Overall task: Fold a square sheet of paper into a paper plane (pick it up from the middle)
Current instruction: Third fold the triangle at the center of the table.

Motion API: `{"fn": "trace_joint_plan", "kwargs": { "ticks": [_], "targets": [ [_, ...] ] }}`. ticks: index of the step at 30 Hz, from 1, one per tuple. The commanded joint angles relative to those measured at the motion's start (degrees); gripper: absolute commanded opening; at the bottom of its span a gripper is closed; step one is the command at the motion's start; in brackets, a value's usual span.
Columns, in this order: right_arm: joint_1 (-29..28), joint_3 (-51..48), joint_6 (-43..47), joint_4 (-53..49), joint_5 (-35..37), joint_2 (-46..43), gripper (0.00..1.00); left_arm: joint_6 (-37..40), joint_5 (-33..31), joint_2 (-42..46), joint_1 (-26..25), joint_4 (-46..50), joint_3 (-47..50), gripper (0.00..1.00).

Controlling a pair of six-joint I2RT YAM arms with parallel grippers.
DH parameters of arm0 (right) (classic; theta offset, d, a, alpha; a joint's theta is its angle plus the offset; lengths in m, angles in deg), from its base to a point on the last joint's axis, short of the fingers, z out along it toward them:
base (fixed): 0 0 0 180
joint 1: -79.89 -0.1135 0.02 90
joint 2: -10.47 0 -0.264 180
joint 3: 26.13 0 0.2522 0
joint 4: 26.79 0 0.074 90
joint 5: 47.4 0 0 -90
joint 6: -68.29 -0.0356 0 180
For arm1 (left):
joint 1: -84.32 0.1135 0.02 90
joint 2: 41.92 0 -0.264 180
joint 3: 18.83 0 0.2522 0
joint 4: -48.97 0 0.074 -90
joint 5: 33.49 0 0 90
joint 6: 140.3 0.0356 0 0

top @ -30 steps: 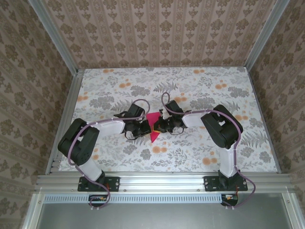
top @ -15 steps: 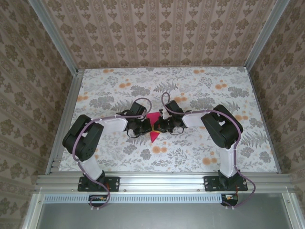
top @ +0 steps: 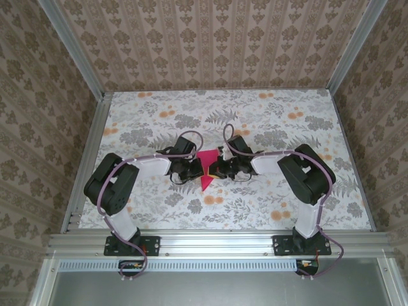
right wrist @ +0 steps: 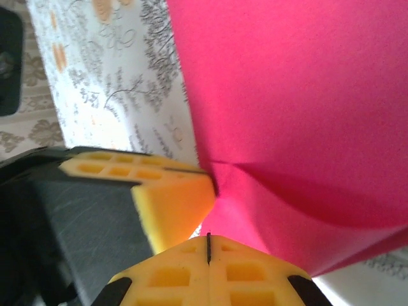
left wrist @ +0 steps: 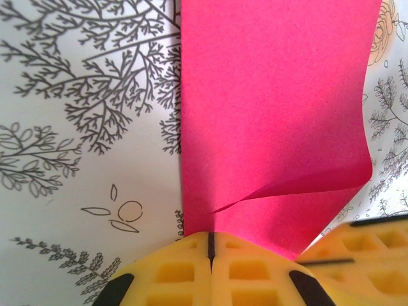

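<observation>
We noting table (top: pixel 159 121) centre: square sheet of paper (top: pixel 204 177) lying between arms, partly lifted, curling, already narrow, tapering to point at near end. Left gripper (left wrist: pixel 210 245) and right gripper (right wrist: pixel 208 245) both clenching its edge. We judging: some folding already done.

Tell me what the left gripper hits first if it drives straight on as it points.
The left gripper, shut on the magenta-red square paper sheet, would push into that sheet first. Past it lies the floral-patterned table, probably close, though depth is unclear.
</observation>
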Motion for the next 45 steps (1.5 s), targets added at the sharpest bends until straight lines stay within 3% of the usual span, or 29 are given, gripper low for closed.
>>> {"fn": "trace_joint_plan", "kwargs": {
  "ticks": [1, 13, 34, 41, 45],
  "targets": [
    [-0.58, -3.55, -3.81, 5.11, -3.91, -1.83, 0.06, 0.27, -2.2, -1.92, -0.05, 2.99, 0.39, 0.03],
    [-4.19, -6.31, -6.45, 10.58, -4.63, -1.34, 0.06, 0.01, -2.22, -2.18, -0.4, 2.92, 0.3, 0.03],
    [-5.64, -6.55, -5.0, 9.2, -1.69, 2.93, 0.05, -0.11, -2.53, -2.36, -0.41, 3.28, 0.04, 0.02],
    [-5.82, -6.2, -3.71, 6.14, -0.15, 3.12, 0.05, -0.1, -2.63, -2.44, -0.4, 3.36, -0.04, 0.02],
    [-5.91, -4.37, -1.63, -0.98, 3.55, 3.47, 0.05, -0.17, -2.63, -2.46, -0.4, 3.28, 0.03, 0.02]
  ]
}}
